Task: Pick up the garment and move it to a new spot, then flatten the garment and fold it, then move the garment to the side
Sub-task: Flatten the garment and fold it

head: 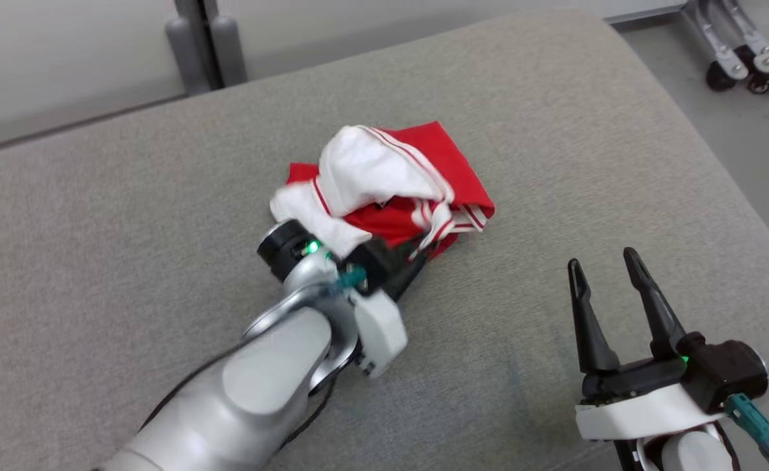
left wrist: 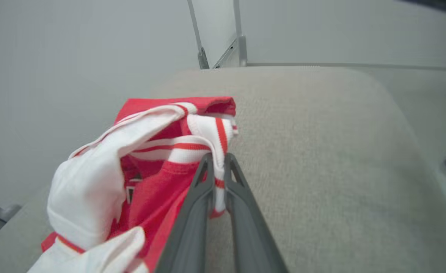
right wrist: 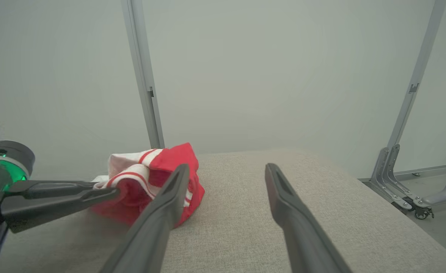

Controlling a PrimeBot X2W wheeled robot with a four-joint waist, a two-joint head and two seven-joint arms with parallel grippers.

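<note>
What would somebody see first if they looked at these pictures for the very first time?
The crumpled red-and-white garment jumps out, bunched in the middle of the grey padded surface. Next comes the left gripper, its dark fingers pinched shut on the garment's near striped edge. The right gripper sits open at the head view's lower right, apart from the cloth.
</note>
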